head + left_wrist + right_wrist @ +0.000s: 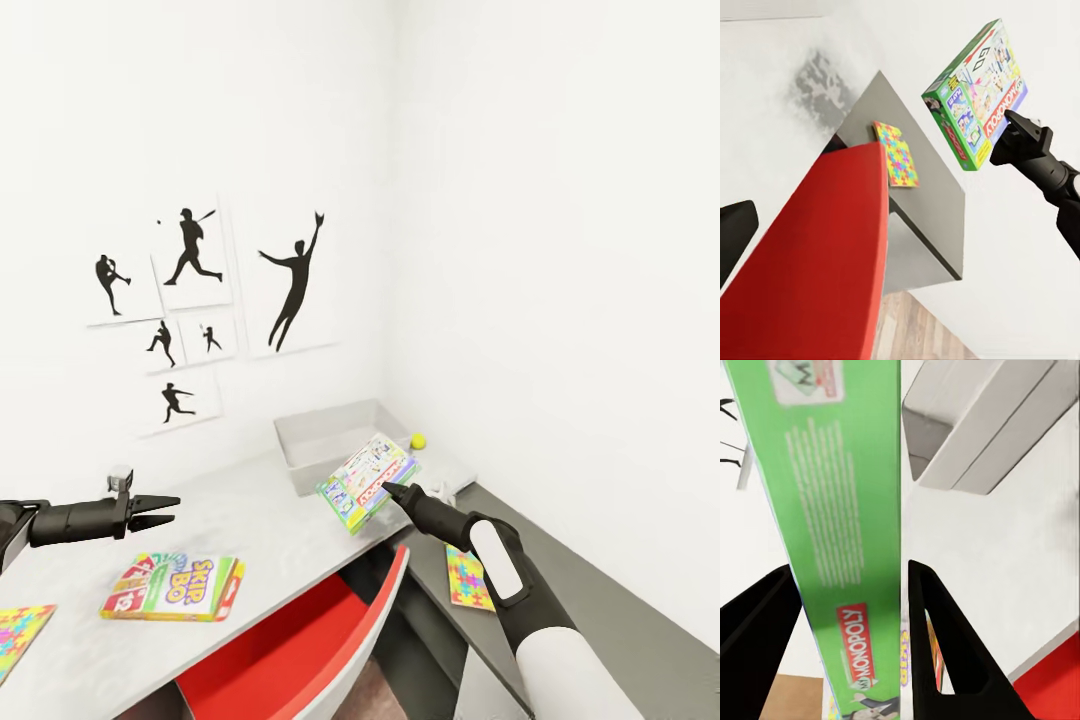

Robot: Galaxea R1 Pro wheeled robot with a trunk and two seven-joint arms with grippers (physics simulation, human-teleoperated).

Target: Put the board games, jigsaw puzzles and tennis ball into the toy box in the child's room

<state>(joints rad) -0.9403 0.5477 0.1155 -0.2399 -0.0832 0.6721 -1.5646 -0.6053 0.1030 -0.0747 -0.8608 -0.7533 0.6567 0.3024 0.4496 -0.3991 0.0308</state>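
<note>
The right gripper (392, 490) is clamped on the green Monopoly box (368, 481), a finger (945, 652) pressed against each face; the box is held tilted in the air above the grey table (250, 520). Just beyond the held box, the open toy box (335, 440) is seen on the table, with the tennis ball (418, 440) beside its far corner. Below and behind the gripper, a jigsaw puzzle (468, 582) is laid on a lower grey surface. Well apart to the side, the left gripper (165, 508) is held open and empty above the table, with the Skip-Bo game (172, 586) lying under it.
</note>
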